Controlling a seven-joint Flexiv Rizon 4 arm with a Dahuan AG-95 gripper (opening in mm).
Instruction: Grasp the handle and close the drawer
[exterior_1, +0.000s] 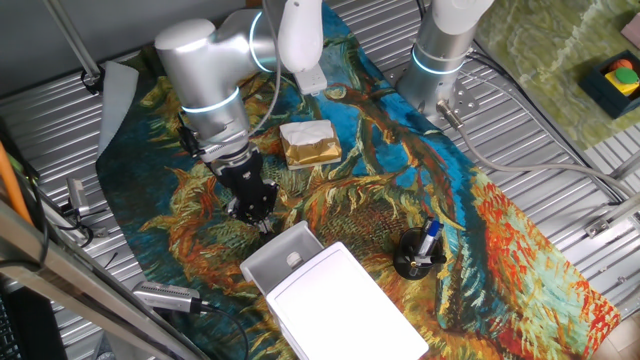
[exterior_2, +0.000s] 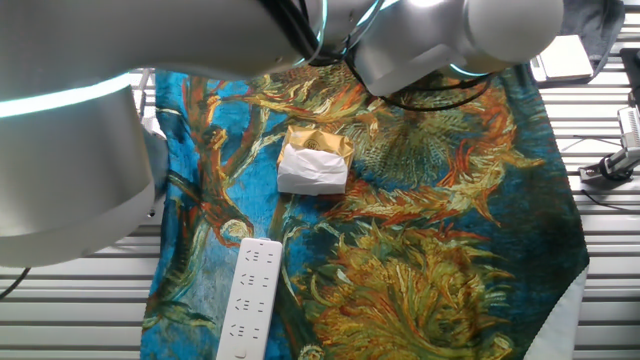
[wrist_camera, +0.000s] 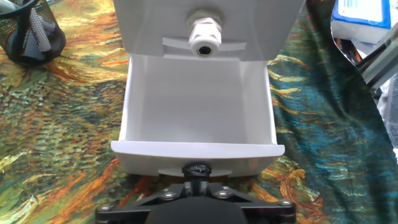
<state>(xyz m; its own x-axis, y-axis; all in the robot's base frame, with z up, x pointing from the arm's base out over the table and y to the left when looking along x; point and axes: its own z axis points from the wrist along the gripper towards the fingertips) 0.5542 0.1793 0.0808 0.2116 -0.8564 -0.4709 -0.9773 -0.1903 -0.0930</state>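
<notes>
The drawer is seen pulled out of the white box on the patterned cloth. It is judged light, rigid plastic, likely free-sliding. The handle at the front wall centre is the hold point. The gripper is at that knob.

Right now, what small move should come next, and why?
Probably push straight toward the box: the drawer stands pulled out and empty, and the gripper sits centred at its front wall. Whether it is shut cannot be told.
</notes>
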